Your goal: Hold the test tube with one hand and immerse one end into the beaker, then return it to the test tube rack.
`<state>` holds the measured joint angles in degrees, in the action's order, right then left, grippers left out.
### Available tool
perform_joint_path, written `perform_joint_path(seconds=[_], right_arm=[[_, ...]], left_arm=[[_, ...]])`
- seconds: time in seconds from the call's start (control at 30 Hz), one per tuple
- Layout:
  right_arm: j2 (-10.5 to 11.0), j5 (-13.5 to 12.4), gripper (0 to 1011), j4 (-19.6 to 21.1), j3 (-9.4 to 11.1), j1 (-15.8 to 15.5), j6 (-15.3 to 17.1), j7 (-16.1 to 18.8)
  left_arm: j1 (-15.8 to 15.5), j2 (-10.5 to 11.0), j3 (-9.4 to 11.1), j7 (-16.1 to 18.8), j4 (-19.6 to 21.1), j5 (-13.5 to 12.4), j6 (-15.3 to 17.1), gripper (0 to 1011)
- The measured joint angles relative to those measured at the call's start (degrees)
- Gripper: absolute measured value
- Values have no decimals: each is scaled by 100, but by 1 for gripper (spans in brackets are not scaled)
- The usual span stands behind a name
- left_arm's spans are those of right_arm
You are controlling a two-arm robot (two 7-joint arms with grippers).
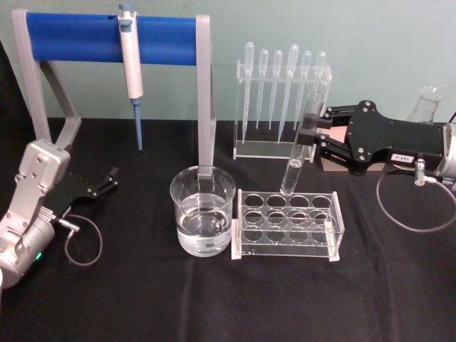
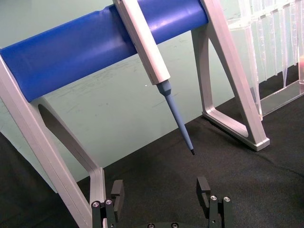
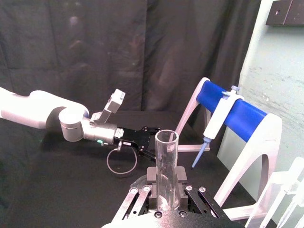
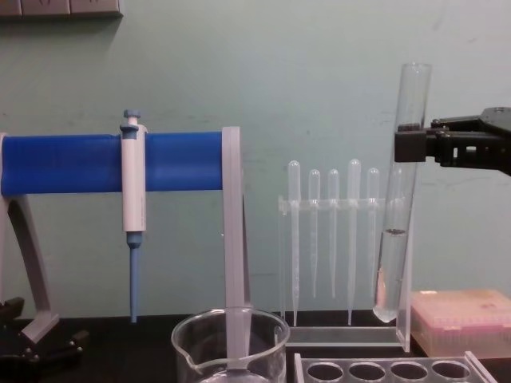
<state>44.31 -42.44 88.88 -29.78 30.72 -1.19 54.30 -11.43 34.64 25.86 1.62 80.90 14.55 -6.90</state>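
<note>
Right hand (image 1: 308, 137) pinches the test tube (image 1: 293, 171), tilted above the rack (image 1: 285, 222) mid-frame; next I'd guess swing left, dip in beaker (image 1: 203, 214). Left hand (image 1: 108, 179) spread, idle.

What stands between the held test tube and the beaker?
Nothing visible. The right gripper holds the test tube above the rack, its bottom clear of the holes. The beaker stands open left of the rack, the stand's leg behind it. The left gripper idles far left.

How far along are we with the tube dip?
Done: test tube is out of the rack. In hand: right gripper clamps it, tilted, above the rack's back row beside the beaker. Dipped or not, I cannot tell. Remaining: reseating it. Left gripper sits open, far left.
</note>
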Motion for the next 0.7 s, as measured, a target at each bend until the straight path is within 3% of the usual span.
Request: perform_joint_path(seconds=[0.7], right_arm=[[0, 0, 242, 0, 1, -2, 0, 0]], left_arm=[[0, 0, 0, 0, 0, 0, 0, 1000]])
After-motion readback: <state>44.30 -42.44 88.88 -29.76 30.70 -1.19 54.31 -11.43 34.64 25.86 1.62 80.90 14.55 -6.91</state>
